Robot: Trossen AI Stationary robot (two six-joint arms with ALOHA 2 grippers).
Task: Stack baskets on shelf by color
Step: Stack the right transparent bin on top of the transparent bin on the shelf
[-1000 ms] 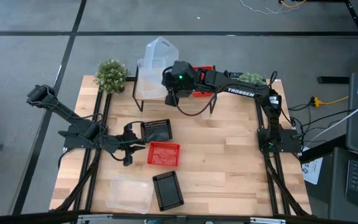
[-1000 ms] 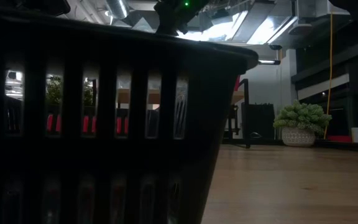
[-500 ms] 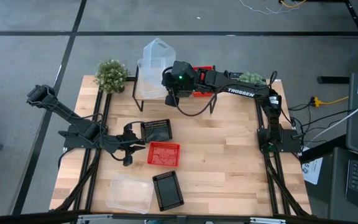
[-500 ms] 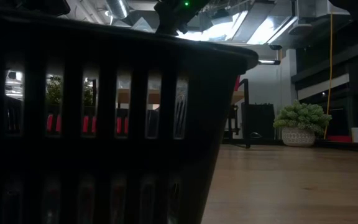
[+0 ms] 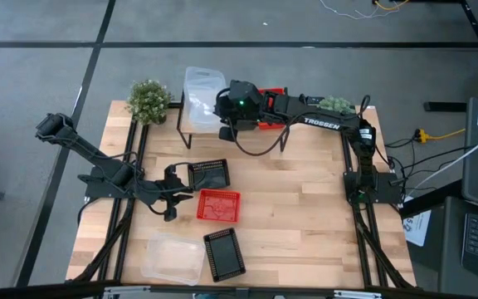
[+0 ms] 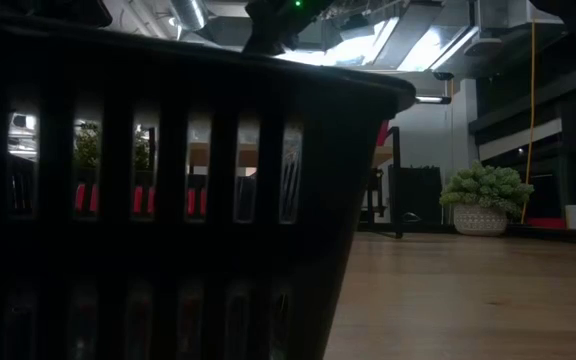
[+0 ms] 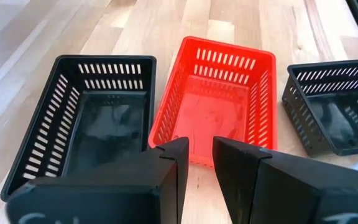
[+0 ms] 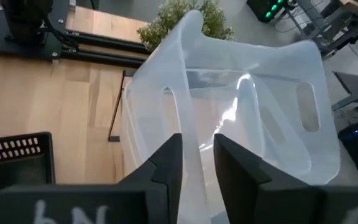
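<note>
High view: my right gripper [image 5: 222,112] at the low light-wood shelf [image 5: 260,124], fingers slightly parted astride the clear translucent plastic basket's [image 5: 202,98] wall. My left gripper [image 7: 196,163], narrowly open, empty, faces a red mesh basket [image 7: 219,99].

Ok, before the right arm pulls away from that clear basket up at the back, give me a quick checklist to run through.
1. Right tool open, straddling one wall of the upper clear basket: ok.
2. Upper clear basket seated level in its stack: cannot tell; it looks skewed in the right wrist view.
3. Left tool open and holding nothing, low over the table: ok.
4. Red basket upright and empty in front of the left tool: ok.
5. Black baskets on either side of the red one, the left one touching it: ok.
6. Loose clear basket at the table's front, not stacked: ok.
</note>
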